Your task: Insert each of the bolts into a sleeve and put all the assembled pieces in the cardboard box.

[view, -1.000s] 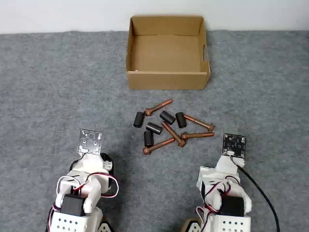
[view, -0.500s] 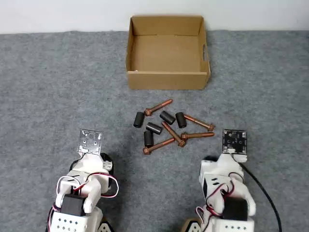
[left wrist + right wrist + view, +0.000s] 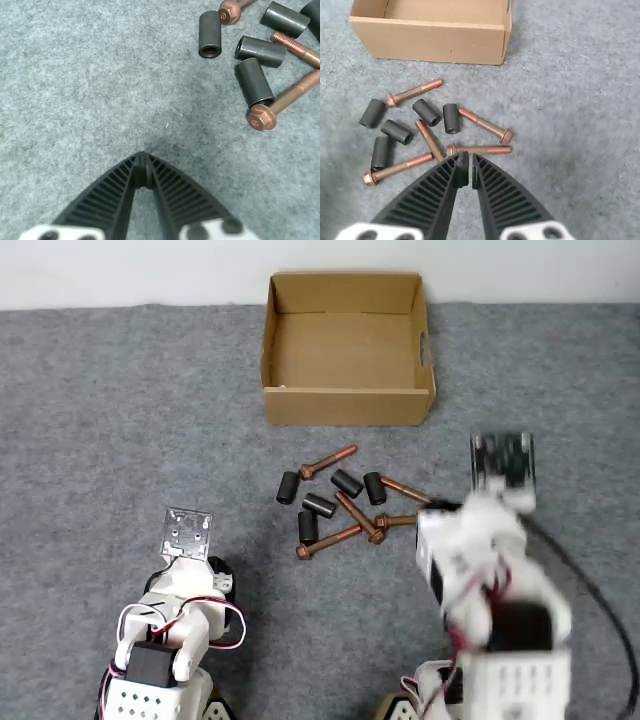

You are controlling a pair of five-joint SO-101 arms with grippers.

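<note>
Several copper bolts (image 3: 328,540) and several black sleeves (image 3: 319,505) lie loose in a pile on the grey carpet, in front of the cardboard box (image 3: 345,406). No bolt sits inside a sleeve. My left gripper (image 3: 145,158) is shut and holds nothing, low over bare carpet beside the pile's sleeves (image 3: 254,82) and a bolt (image 3: 287,100). The left arm (image 3: 175,620) is folded at the lower left. My right gripper (image 3: 468,168) is shut and holds nothing, above the near edge of the pile, close to a bolt (image 3: 477,149). The right arm (image 3: 480,560) stands raised right of the pile.
The box (image 3: 427,45) is open-topped with nothing in it and stands at the far side, against a white wall. Grey carpet (image 3: 120,420) stretches out on both sides of the pile.
The right arm has lifted and swung forward toward the pile, so that it covers part of the rightmost bolts in the high view. The left arm has kept still.
</note>
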